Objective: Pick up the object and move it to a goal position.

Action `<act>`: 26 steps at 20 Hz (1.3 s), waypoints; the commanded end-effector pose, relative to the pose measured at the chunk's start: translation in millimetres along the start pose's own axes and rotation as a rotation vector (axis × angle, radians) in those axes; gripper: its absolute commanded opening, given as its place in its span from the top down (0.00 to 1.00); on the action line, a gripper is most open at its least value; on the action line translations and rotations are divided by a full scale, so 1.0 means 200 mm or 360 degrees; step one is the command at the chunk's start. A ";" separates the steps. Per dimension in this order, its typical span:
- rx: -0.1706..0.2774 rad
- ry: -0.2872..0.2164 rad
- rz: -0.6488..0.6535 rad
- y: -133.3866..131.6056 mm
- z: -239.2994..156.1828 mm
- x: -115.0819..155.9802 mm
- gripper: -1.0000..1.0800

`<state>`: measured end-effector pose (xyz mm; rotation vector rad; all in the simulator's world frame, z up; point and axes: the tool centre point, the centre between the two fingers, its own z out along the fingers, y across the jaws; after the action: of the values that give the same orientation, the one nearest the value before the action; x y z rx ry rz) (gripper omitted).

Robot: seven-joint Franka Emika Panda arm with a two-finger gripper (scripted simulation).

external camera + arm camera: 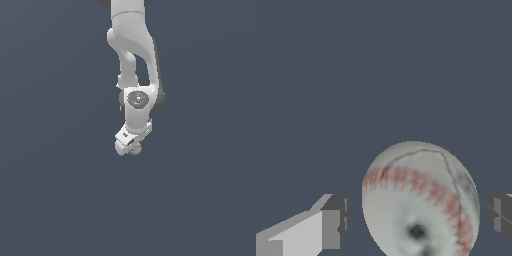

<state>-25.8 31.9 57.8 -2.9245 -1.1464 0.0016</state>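
The object (421,200) is a small grey-beige ball with a curved band of red stitches and thin dark lines. It sits between the two fingers of my gripper (416,220). One grey fingertip (333,227) stands a little off one side of the ball and the other fingertip (500,214) is closer on the opposite side, with a narrow gap showing on each side. The jaws stand open around the ball. In the exterior view the white gripper (131,147) points down and the object (135,149) peeks out at its tip.
The white arm (131,50) comes down from the top middle of the exterior view. Everything around it is a plain dark blue-grey surface (60,190) with no other objects or edges in view.
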 end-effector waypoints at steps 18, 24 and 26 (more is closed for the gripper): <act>-0.0003 0.0002 0.0001 0.02 0.04 -0.01 1.00; -0.0003 0.0002 0.0001 0.13 0.03 -0.09 1.00; -0.0003 0.0002 0.0001 0.19 0.02 -0.14 1.00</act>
<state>-22.1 -3.2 52.0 -2.9240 -1.1481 0.0015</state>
